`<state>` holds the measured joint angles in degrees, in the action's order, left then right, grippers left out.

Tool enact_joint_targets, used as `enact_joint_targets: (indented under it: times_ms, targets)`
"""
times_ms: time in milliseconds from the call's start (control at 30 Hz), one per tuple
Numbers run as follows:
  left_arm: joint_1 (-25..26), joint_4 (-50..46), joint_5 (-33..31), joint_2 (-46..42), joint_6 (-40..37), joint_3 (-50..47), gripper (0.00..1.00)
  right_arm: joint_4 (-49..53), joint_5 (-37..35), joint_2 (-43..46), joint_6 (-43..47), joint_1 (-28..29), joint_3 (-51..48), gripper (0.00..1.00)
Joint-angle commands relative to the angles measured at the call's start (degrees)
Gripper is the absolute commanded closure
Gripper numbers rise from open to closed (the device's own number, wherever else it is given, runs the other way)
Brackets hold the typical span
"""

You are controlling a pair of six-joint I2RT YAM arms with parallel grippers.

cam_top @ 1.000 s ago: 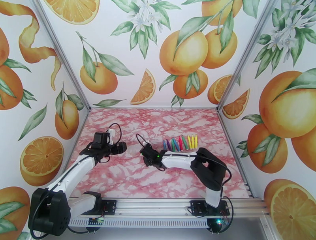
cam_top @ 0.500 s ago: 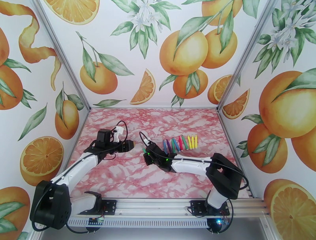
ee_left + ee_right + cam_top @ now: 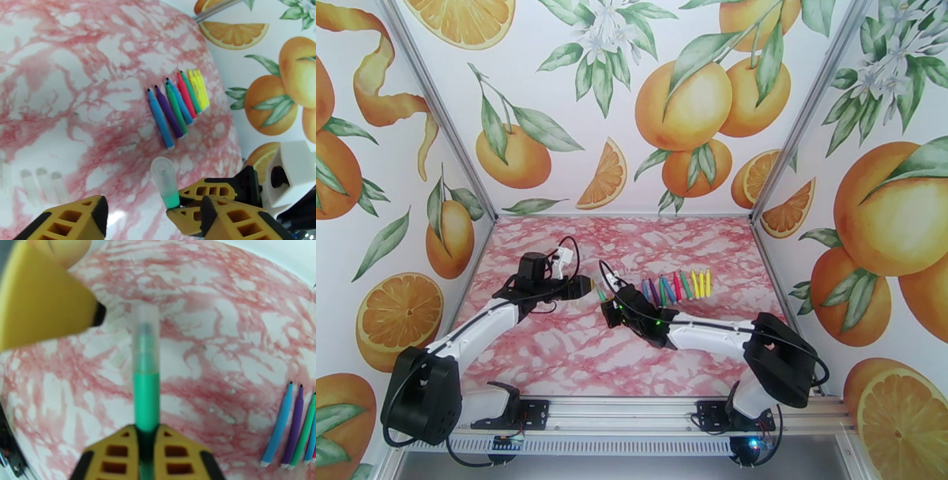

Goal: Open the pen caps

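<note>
My right gripper point(image 3: 146, 434) is shut on a green pen point(image 3: 146, 398) whose clear cap point(image 3: 145, 331) points away from it. In the left wrist view that pen cap point(image 3: 163, 176) stands between the open fingers of my left gripper point(image 3: 152, 209), with a gap on each side. From above, the left gripper point(image 3: 588, 287) and right gripper point(image 3: 605, 304) meet tip to tip at mid table. A row of several uncapped pens point(image 3: 675, 286) in blue, purple, green, red and yellow lies just to the right.
Several loose clear caps point(image 3: 39, 184) lie on the pink marbled table point(image 3: 553, 355), left of the grippers in the left wrist view. Printed orange walls close in the back and both sides. The right arm's white camera mount point(image 3: 292, 173) is close to my left fingers.
The left gripper has moved right to the capped end of the green pen, and its jaws have narrowed. The right gripper has shifted slightly back with the pen.
</note>
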<state>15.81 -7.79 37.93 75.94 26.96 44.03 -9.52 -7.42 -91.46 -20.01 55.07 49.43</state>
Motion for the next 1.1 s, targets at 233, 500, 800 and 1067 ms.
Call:
enact_joint_targets:
  times_ms: [233,500,800,1067]
  targets:
    - [1.1,3.33,2.93,1.22,1.09,2.9,0.43,-4.28,1.36,1.55,1.99,1.26,-0.33,0.9]
    - [1.41,3.71,3.18,1.67,1.43,2.99,0.51,-5.11,1.8,1.72,2.26,1.62,-0.44,0.89]
    - [1.42,4.01,3.46,2.36,1.75,3.34,0.59,-5.63,2.15,1.64,2.52,1.87,-0.11,0.9]
    - [1.39,2.12,1.14,2.56,0.67,3.79,0.66,-4.81,0.02,0.93,1.91,1.88,0.12,0.9]
